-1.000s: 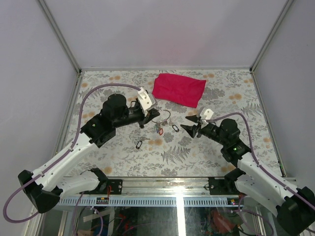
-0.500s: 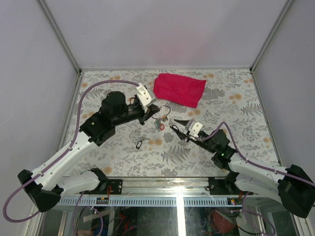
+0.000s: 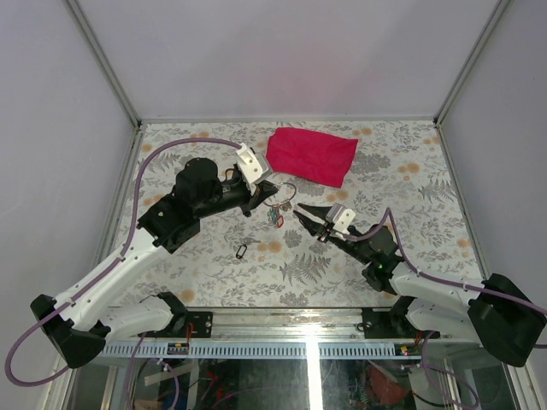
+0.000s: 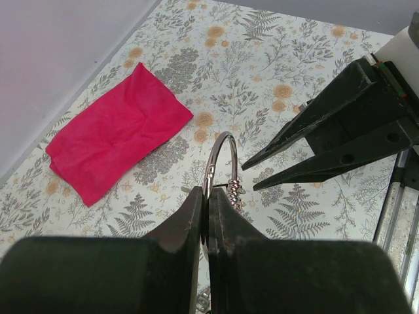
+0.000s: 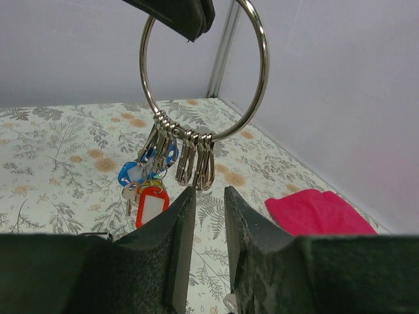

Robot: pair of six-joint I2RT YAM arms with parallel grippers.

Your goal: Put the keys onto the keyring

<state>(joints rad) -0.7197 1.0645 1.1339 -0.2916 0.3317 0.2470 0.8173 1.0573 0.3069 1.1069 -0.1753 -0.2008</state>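
Right tool (image 5: 209, 191) just swung in under the keyring (image 5: 141, 65), jaws narrowing but apart, empty. Left tool (image 4: 208, 194) stays clamped on the ring near the red cloth (image 3: 311, 156), keys (image 5: 156, 186) dangling. Probably a regrip.

left arm (image 3: 115, 272): white shell, black joints | right arm (image 3: 440, 297): same, green light (image 3: 370, 271) | cables (image 3: 175, 149): purple | fingers (image 4: 314, 127): matte black, tapered

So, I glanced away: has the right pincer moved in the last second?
Yes. The right pincer has swung left, from under the red cloth's middle to just left of it.
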